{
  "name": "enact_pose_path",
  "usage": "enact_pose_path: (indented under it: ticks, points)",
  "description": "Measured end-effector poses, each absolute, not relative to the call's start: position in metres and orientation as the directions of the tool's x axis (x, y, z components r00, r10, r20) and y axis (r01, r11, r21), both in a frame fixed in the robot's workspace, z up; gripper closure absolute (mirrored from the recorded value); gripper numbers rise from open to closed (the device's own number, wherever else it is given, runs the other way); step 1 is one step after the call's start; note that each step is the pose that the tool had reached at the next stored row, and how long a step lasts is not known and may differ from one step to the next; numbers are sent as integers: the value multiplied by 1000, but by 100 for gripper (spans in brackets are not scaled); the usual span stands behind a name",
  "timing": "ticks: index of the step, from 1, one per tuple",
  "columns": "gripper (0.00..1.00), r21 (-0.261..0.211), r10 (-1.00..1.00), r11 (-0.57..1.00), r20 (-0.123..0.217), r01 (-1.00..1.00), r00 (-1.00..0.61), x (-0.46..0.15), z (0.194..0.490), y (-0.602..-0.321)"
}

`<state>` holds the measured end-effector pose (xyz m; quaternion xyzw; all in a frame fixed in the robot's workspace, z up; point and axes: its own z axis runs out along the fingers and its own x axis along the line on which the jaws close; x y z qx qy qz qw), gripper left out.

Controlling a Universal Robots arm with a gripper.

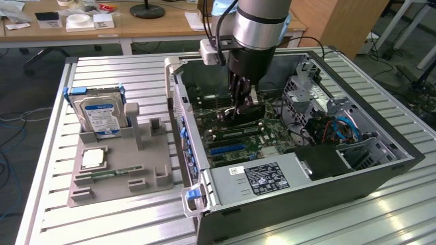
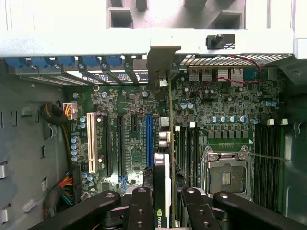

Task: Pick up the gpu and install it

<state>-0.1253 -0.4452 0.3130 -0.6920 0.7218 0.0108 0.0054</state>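
Currently, the gripper (image 2: 163, 213) is seen part-closed across the faces of the gpu (image 2: 162, 184), which is held edge-on over the motherboard (image 2: 132, 143), beside the blue slot (image 2: 148, 139), inside the computer case (image 1: 381, 168). The card is judged stiff, light and fragile, best gripped by shroud and board edge.

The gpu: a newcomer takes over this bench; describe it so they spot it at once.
Look inside the open computer case, over the green motherboard. There the gripper holds a thin card on edge: the gpu. Only it is gripped, and its edge bears a logo.
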Motion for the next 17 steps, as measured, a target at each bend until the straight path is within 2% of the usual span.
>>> enact_pose_path:
  ticks: [17]
  points:
    - [73, 18, -999, 42, -22, -999, -43, -114, 313, -445]
